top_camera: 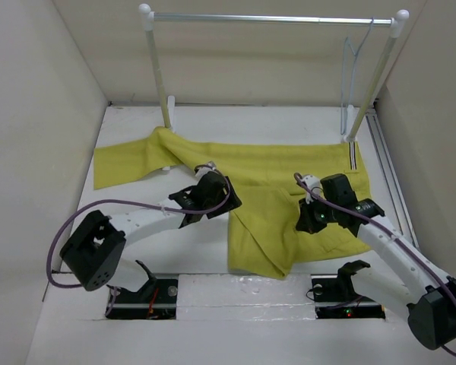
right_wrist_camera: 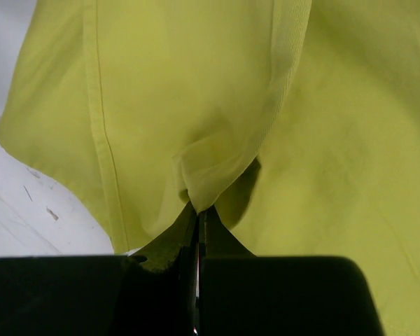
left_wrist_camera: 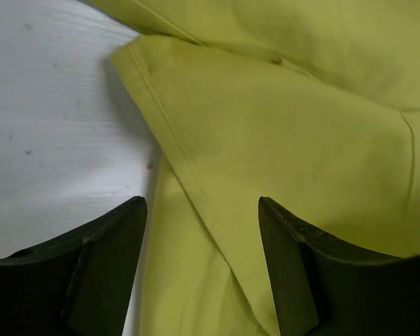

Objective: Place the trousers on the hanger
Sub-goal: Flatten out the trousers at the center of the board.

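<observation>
Grasp stage, nothing hung yet. Trousers [top_camera: 273, 171] lie on the table [top_camera: 190, 251]. The hanger [top_camera: 344, 84] hangs on the rail [top_camera: 273, 19], well beyond both grippers. Right gripper [right_wrist_camera: 198, 210] is pressed together, pinching a cloth fold at its tips. Left gripper [left_wrist_camera: 201, 206] is spread, with a seamed edge just ahead and nothing held. Next I'd close the left on that edge, I judge. Only the overhead shows the hanger, and only the wrist views show the pinch.

Bare tabletop [top_camera: 201, 247] lies open front-left of the trousers [top_camera: 289, 163]; rail posts [top_camera: 158, 72] and hanger [top_camera: 344, 84] obstruct the back.
</observation>
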Action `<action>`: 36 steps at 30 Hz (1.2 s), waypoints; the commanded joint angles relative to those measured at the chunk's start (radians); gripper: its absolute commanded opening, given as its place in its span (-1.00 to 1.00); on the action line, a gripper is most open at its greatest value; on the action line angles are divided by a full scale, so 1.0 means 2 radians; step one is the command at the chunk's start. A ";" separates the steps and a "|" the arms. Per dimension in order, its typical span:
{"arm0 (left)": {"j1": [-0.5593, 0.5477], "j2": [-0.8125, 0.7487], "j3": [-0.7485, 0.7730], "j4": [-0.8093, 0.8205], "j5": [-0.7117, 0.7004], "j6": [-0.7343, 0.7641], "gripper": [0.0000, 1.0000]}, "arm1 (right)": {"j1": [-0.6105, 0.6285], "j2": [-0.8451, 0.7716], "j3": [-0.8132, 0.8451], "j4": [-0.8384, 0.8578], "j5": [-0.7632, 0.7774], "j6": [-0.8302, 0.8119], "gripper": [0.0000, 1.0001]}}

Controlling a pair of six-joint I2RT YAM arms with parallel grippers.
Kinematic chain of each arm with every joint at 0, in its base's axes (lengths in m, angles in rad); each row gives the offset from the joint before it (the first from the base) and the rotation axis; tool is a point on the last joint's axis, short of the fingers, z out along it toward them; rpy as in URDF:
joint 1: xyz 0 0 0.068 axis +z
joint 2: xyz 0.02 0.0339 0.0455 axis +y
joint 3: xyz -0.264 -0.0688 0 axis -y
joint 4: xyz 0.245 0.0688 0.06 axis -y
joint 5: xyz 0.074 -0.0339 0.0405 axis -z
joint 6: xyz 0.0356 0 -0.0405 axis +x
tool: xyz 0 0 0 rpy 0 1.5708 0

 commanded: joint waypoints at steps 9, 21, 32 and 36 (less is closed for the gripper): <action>0.014 0.063 0.006 0.087 -0.102 -0.063 0.16 | -0.001 -0.031 0.010 0.042 -0.031 0.013 -1.00; 0.019 0.112 0.013 0.134 -0.108 -0.066 -0.66 | 0.004 -0.026 0.023 0.045 -0.034 0.013 -1.00; 0.024 -0.121 0.019 -0.150 -0.252 -0.072 -1.00 | 0.033 0.011 0.032 0.076 -0.059 0.012 0.07; 0.053 -0.285 0.030 -0.362 -0.327 -0.149 -1.00 | 0.063 0.058 0.053 0.095 -0.045 0.007 0.32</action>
